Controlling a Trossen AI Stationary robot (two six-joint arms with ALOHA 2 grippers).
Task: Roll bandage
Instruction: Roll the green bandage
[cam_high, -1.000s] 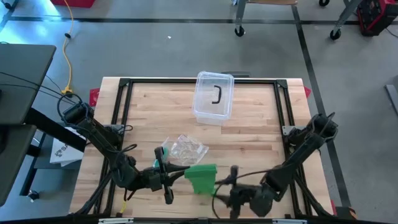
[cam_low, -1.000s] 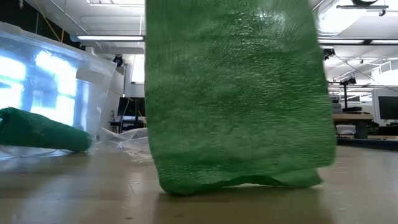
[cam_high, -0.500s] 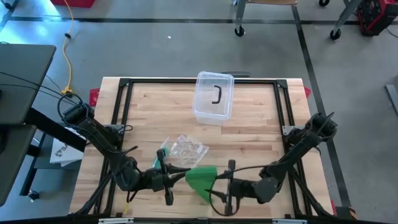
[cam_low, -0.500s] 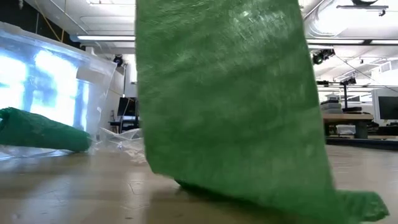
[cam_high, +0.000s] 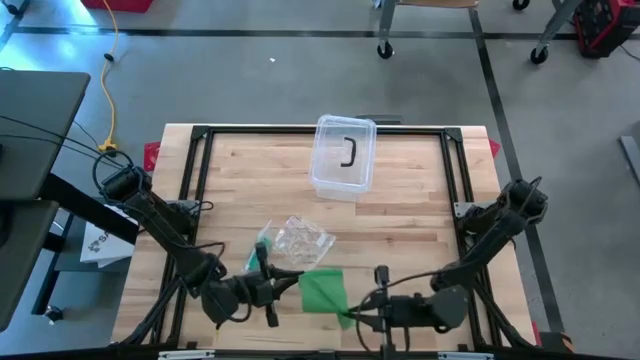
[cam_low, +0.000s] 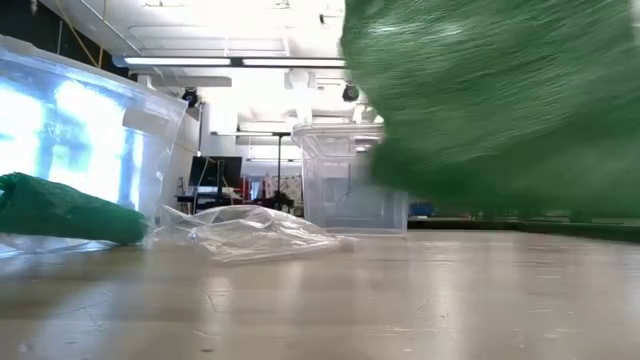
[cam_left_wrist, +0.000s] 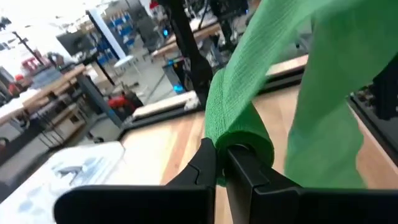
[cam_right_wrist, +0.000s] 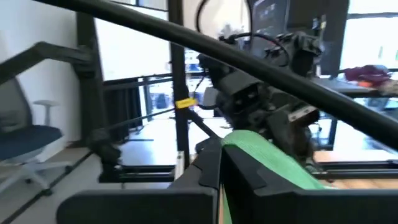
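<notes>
Both grippers work at the near edge of the desk (cam_high: 420, 215), facing each other with the green bandage (cam_high: 322, 291) between them. Left gripper (cam_high: 288, 281) has its fingers pressed together on the rolled end of the bandage; in its wrist view the roll (cam_left_wrist: 239, 127) sits right at the fingertips and a loose band of green cloth runs away from it toward the other arm. Right gripper (cam_high: 360, 317) is likewise pinched tight on the bandage, at the opposite edge of the cloth, and its wrist view shows green fabric (cam_right_wrist: 273, 160) coming straight out from between its fingers, with the left arm beyond it. From above, the bandage reads as a small green patch stretched between the two grippers, near the desk's front edge. At desk height it hangs blurred, apparently clear of the surface, filling the upper right of the low view (cam_low: 500, 100). A crumpled clear wrapper (cam_high: 297, 239) lies on the wood just behind the bandage, near the left gripper. Farther back, around the middle of the far edge, stands a clear plastic box (cam_high: 344, 156) with a dark object (cam_high: 349, 153) inside. In the low view another green bundle (cam_low: 65, 210) lies at the left beside a clear container wall.
</notes>
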